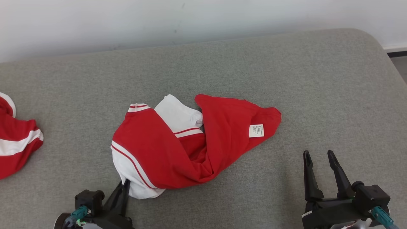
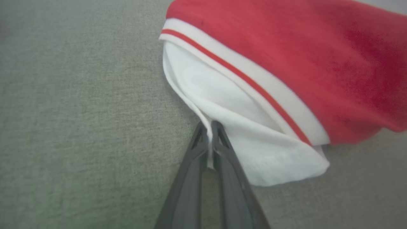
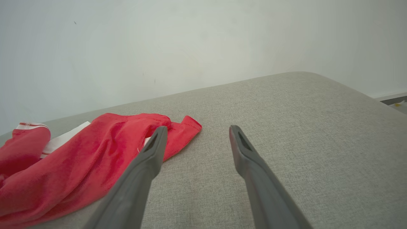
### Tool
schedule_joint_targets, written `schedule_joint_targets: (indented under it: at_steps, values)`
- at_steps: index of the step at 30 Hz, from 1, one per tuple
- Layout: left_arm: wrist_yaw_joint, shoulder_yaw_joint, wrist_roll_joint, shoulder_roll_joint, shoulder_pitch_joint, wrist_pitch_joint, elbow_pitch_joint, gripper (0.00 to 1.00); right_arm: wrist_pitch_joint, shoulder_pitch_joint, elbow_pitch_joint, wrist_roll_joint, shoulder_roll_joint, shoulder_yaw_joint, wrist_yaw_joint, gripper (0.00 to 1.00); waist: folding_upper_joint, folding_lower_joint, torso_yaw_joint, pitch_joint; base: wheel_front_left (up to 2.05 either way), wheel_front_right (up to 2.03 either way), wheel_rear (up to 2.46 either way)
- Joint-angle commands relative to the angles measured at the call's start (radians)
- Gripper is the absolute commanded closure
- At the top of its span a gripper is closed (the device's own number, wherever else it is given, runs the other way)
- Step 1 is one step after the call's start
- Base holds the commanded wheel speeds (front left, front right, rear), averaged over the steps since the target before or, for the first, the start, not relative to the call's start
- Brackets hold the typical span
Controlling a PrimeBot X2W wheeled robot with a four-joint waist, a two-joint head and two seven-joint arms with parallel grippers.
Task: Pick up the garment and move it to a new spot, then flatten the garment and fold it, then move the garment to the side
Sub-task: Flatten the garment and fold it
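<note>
Down at its near white corner the left claw (image 2: 209, 124) pinches the garment (image 1: 149, 149); the right claw (image 1: 317, 155) gapes nearby.

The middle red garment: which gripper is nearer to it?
Left. The left gripper is closed on a white corner of the garment; the right gripper hangs open, apart, to the robot's right.

garment (image 1: 152, 149): bright red, white panels, thin red stripe along the white bands | label (image 1: 256, 130): white, tiny dark print | second garment (image 1: 14, 143): red, broad white band | padded top (image 1: 286, 73): grey, fine flecked weave | wall (image 1: 190, 19): plain off-white, few dark specks | left gripper (image 1: 125, 183), right gripper (image 1: 318, 155): black | cable plug (image 1: 381, 215): teal
</note>
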Motion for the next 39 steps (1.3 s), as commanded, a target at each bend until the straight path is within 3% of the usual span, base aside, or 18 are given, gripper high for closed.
schedule_joint_targets:
  at_steps: [1, 14, 25, 31, 32, 33, 34, 39]
  values:
    - [0.002, -0.003, -0.016, 0.002, 0.007, 0.002, -0.013, 1.0, 0.0, 0.005, -0.002, 0.006, 0.0, -0.002, -0.002, 0.0, -0.0001, -0.0001, 0.009, -0.008, 0.0, 0.0, 0.0]
    - [0.01, 0.058, 0.001, 0.011, 0.136, 0.002, -0.286, 1.0, -0.001, 0.033, -0.006, 0.016, 0.0, -0.041, -0.002, 0.0, -0.0001, -0.0001, 0.121, -0.044, 0.0, 0.0, 0.0]
    - [0.088, 0.08, -0.082, -0.015, 0.408, 0.128, -0.561, 1.0, 0.0, 0.048, 0.0, 0.015, 0.0, -0.067, -0.002, 0.0, -0.0001, -0.0001, 0.185, -0.049, 0.0, 0.0, 0.0]
    - [0.102, 0.078, -0.092, -0.01, 0.458, 0.171, -0.575, 1.0, 0.0, 0.052, 0.01, 0.01, 0.0, -0.071, -0.002, 0.0, -0.0001, -0.0001, 0.189, -0.054, 0.0, 0.0, 0.0]
    - [0.103, 0.076, -0.088, -0.008, 0.455, 0.169, -0.571, 0.97, 0.0, 0.05, 0.014, 0.009, 0.0, -0.068, -0.002, 0.0, -0.0001, -0.0001, 0.188, -0.056, 0.0, 0.0, 0.0]
    - [0.102, 0.076, -0.091, -0.013, 0.447, 0.161, -0.569, 0.28, 0.0, 0.047, 0.015, 0.006, 0.0, -0.066, -0.002, 0.0, -0.0001, -0.0001, 0.186, -0.06, 0.0, 0.0, 0.0]
    - [0.101, 0.075, -0.091, -0.014, 0.439, 0.155, -0.566, 0.0, 0.0, 0.045, 0.016, 0.007, 0.0, -0.064, -0.002, 0.0, -0.0001, -0.0001, 0.184, -0.063, 0.0, 0.0, 0.0]
    - [0.104, 0.077, -0.066, -0.014, 0.393, 0.09, -0.552, 0.0, 0.0, 0.045, 0.023, -0.003, 0.0, -0.055, -0.002, 0.0, -0.0001, -0.0001, 0.168, -0.091, 0.0, 0.0, 0.0]
